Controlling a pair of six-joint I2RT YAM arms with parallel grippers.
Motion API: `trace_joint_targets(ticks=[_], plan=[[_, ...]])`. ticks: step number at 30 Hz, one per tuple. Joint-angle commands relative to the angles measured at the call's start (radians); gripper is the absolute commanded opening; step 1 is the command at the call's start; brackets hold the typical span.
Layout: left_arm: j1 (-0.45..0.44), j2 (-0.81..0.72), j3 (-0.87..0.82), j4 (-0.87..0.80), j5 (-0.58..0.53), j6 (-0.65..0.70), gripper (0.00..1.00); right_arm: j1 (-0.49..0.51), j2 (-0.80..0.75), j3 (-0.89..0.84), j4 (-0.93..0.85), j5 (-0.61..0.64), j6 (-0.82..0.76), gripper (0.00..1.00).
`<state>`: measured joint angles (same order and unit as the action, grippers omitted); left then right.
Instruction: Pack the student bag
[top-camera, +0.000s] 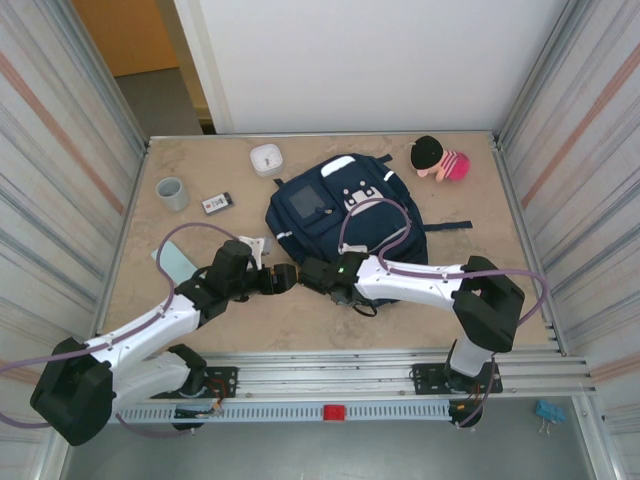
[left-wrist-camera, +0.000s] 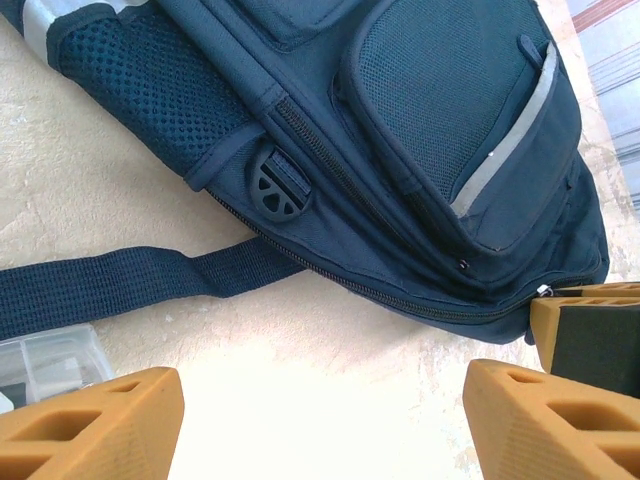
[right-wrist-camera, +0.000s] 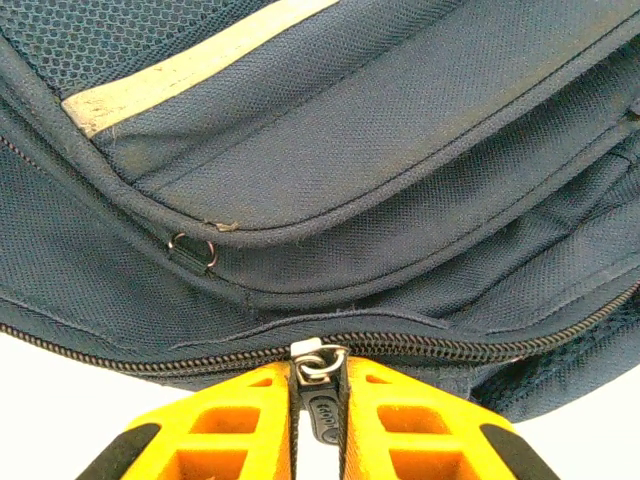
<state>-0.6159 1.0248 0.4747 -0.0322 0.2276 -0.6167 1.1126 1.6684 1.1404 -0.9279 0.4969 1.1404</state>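
My right end effector (right-wrist-camera: 318, 385) is clamped on the zipper pull (right-wrist-camera: 323, 412) at the 6 o'clock edge of the student bag (top-camera: 345, 215); my left end effector (left-wrist-camera: 320, 425) stands apart beside it; the bag lies mid-surface (top-camera: 200, 320).

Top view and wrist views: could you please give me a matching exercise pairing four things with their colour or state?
Things:
1. cup
2. plush toy
3. left gripper
4. right gripper

Colour or state:
A. shut on the zipper pull
B. grey
C. open
D. pink and black

Pairs: 1-B, 2-D, 3-C, 4-A
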Motion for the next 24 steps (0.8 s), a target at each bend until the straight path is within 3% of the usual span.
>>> trace_joint_targets(ticks=[1, 3, 6, 9, 15, 24], plan=[[0.006, 0.003, 0.018, -0.008, 0.002, 0.025, 0.74, 0.005, -0.034, -0.028, -0.013, 0.009, -0.012, 0.15], [0.006, 0.007, 0.011, 0.023, 0.023, 0.076, 0.74, -0.006, -0.059, -0.046, 0.015, -0.013, -0.039, 0.14], [-0.008, 0.018, 0.017, 0.082, 0.104, 0.27, 0.74, -0.023, -0.092, -0.081, 0.09, -0.071, -0.118, 0.13], [-0.037, 0.019, 0.058, 0.068, 0.085, 0.486, 0.75, -0.046, -0.113, -0.096, 0.092, -0.08, -0.153, 0.13], [-0.051, 0.032, 0.056, 0.159, 0.127, 0.744, 0.76, -0.114, -0.209, -0.176, 0.114, -0.11, -0.196, 0.13], [-0.111, 0.19, 0.158, 0.057, 0.145, 1.255, 0.75, -0.2, -0.352, -0.31, 0.235, -0.191, -0.307, 0.13]])
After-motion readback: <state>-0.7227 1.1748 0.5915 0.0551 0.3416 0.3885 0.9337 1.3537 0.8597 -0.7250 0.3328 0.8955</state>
